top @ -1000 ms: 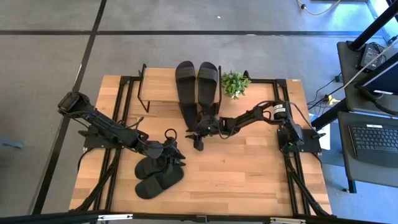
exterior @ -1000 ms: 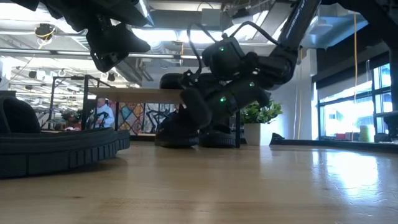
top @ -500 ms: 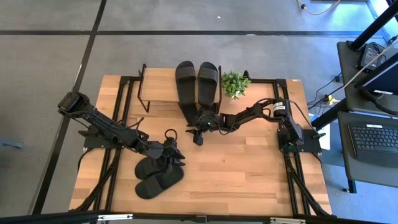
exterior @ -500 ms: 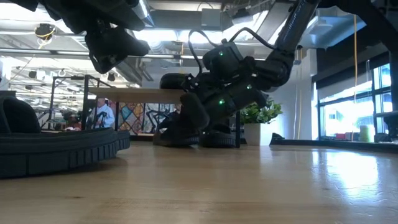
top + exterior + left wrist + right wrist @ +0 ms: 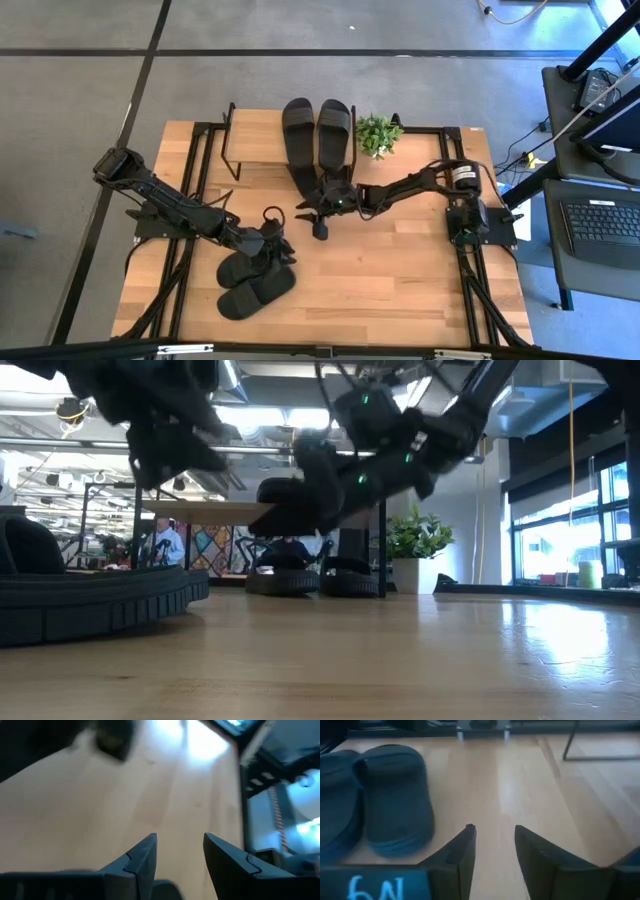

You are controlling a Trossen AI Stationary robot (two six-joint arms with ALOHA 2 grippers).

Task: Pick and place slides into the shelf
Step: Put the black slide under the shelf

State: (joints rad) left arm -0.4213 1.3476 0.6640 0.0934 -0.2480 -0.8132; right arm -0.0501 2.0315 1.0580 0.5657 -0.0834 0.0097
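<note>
Your right gripper (image 5: 318,212) hangs over the wooden surface (image 5: 400,280) just in front of the low wood-topped shelf (image 5: 255,135), fingers parted and empty, near two black rubber slides (image 5: 318,128) lying across it. Your left gripper (image 5: 272,238), fingers spread and empty too, sits right by another pair (image 5: 252,282) out front.

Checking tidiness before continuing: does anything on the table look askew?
Only the two loose slides on the table's left side: they lie crooked, one beside the other. The slides on the shelf top sit neatly side by side.
</note>
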